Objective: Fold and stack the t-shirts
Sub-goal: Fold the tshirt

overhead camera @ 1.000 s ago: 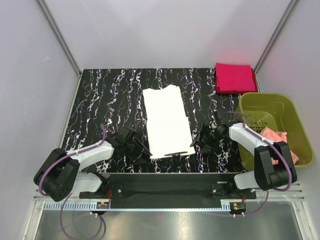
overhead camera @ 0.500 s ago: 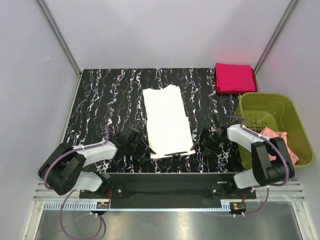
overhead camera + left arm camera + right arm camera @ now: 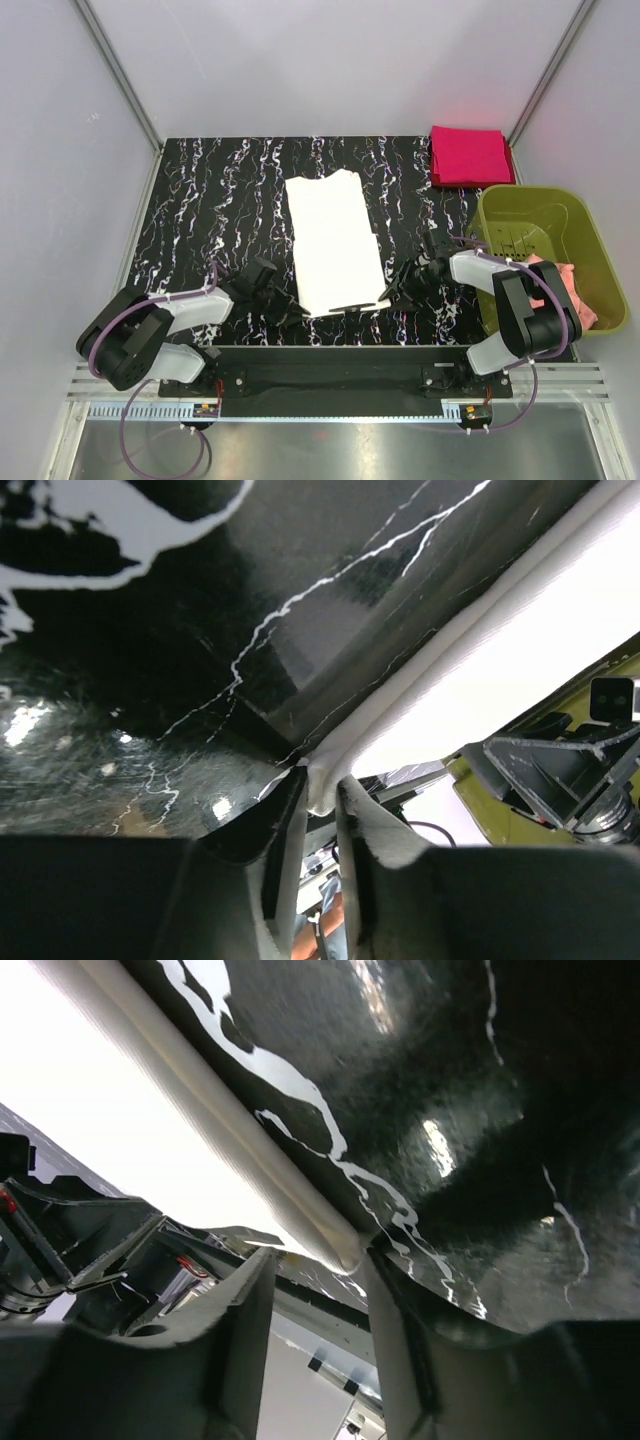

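Folded cream-white cloth t-shirt [image 3: 335, 240], a long strip on black marbled table [image 3: 220, 200], long axis running away from both arms. Left gripper [image 3: 318, 780] at near left corner, almost closed, pinching the hem; right gripper [image 3: 320, 1252] at near right corner (fingers parted, corner between, unclamped).

Cream-white t-shirt [image 3: 335, 243] lies folded in a long strip mid-table [image 3: 220, 200], running away from me. My left gripper [image 3: 288, 306] sits at its near left corner, my right gripper [image 3: 392, 291] at its near right corner. Magenta-red t-shirt [image 3: 470, 155] folded at far right corner. Green basket [image 3: 540, 210] just nearer, pink cloth [image 3: 562, 280] inside.
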Robot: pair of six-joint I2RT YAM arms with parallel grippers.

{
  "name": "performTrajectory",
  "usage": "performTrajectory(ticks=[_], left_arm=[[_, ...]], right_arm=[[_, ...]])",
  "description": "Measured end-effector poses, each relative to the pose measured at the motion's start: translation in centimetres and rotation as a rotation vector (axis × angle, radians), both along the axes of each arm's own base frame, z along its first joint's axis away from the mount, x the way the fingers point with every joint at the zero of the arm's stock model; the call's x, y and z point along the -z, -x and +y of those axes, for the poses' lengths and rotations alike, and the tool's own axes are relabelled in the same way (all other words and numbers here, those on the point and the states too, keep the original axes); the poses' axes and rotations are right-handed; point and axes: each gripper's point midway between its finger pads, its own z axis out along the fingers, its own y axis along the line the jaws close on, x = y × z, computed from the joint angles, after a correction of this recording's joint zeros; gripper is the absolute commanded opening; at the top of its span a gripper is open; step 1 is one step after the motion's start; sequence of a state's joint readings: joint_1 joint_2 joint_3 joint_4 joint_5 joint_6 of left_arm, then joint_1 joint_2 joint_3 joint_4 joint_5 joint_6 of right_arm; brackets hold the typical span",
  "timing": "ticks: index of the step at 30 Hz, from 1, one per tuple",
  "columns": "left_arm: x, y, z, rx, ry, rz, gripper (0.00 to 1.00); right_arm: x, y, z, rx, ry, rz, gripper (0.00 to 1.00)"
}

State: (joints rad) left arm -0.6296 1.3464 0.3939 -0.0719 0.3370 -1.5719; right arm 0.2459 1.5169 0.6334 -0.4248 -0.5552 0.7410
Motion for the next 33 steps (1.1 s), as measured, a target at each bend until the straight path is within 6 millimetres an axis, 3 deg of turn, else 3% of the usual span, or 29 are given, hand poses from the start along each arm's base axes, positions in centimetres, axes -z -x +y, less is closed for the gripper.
performTrajectory(ticks=[4,5,9,10,16,21,28,33], left_arm=[[0.1,0.0,0.0,0.001,0.002,-0.002,0.15],[0.1,0.0,0.0,0.001,0.002,-0.003,0.10],[0.0,-0.1,-0.1,0.002,0.007,-0.010,0.00],[0.0,-0.1,-0.1,0.003,0.006,-0.011,0.00],[-0.1,-0.1,0.8,0.017,-0.048,-0.044,0.00],[-0.3,1.1,2.5,0.042,-0.142,-0.074,0.00],[-1.6,6.4,2.3,0.160,-0.165,-0.142,0.00],[-2.6,9.9,2.0,0.216,-0.156,-0.188,0.00]], right_arm=[[0.2,-0.4,0.2,0.011,-0.006,-0.007,0.37],[0.3,-0.5,0.1,0.014,-0.004,-0.009,0.33],[0.7,-0.7,-0.1,0.022,0.013,-0.010,0.13],[0.8,-0.7,-0.1,0.020,0.014,-0.014,0.00],[0.9,-0.5,0.4,-0.033,0.033,-0.036,0.00],[0.5,1.5,1.7,-0.114,0.056,-0.056,0.00],[-1.0,7.2,1.9,-0.152,0.067,-0.072,0.00],[-3.7,10.0,2.5,-0.160,0.031,-0.127,0.00]])
